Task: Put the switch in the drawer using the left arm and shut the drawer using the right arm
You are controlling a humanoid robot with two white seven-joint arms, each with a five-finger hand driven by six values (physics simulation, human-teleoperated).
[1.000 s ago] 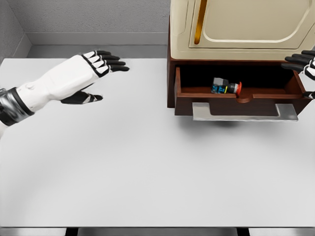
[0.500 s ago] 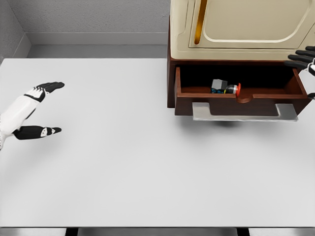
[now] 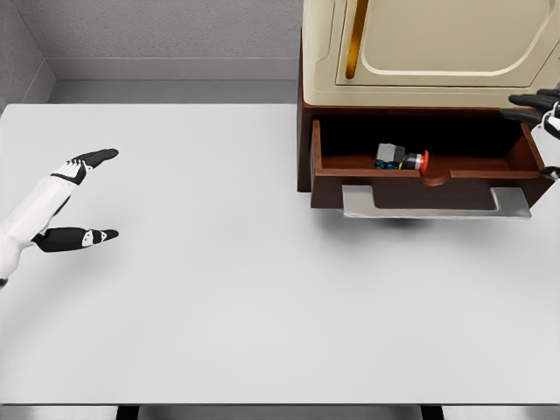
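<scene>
**Operator:** Where do I stand, and how do I shut it cleanly?

**Spotter:** Start with the big things. The table (image 3: 262,297) gives you broad bare room in front of the cabinet (image 3: 420,52), so nothing blocks your approach. The drawer (image 3: 331,166) is open under the cabinet, and the switch (image 3: 401,157) lies inside it, near the front wall, red button to the right. I judge the placing done; closing is your step.

**Operator:** And my hands?

**Spotter:** Your left hand (image 3: 52,206) sits at the table's left edge, fingers spread, holding nothing, well apart from the drawer. Leave it there. Your right hand (image 3: 541,114) shows only at the right border, beside the drawer's right end; dark fingertips point left, and I cannot tell how far it is open.

**Operator:** So the push?

**Spotter:** Bring the right hand round in front of the handle (image 3: 435,202), the grey bar along the drawer front. Push straight back and near its middle, or the drawer may skew. Keep your fingers below the cabinet's lower edge.
</scene>
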